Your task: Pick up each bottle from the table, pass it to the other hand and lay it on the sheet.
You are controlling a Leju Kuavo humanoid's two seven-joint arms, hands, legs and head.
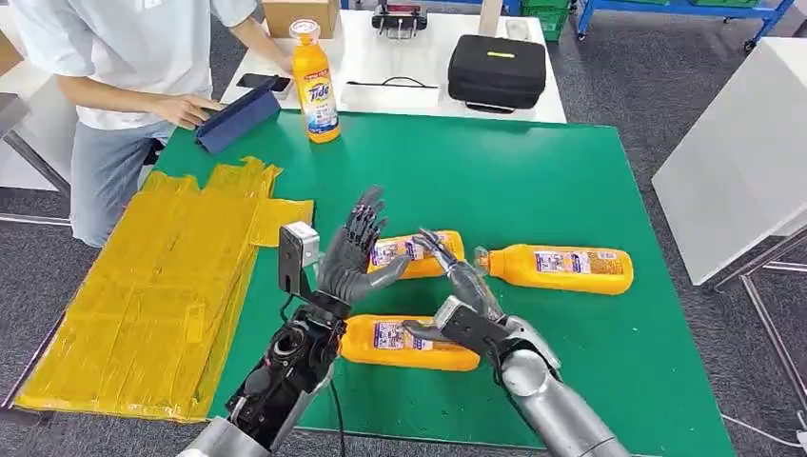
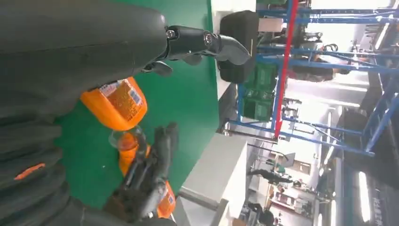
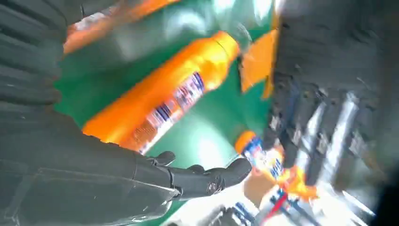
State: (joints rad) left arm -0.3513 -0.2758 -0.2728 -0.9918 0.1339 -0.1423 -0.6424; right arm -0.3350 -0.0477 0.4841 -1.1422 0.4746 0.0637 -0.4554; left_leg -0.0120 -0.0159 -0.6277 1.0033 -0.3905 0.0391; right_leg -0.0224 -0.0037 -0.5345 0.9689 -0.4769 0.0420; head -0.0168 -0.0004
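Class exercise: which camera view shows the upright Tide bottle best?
Head view: the upright Tide bottle stands whole at the green table's far edge. The right wrist view may catch it, small and blurred; in the left wrist view I can't pick it out.

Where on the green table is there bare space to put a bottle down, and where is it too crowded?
Free: the green table between the standing bottle and the lying bottles, and its right edge beyond the rightmost bottle. The yellow sheet is bare too. Crowded: the centre front, where the left hand and right hand hover over two bottles.
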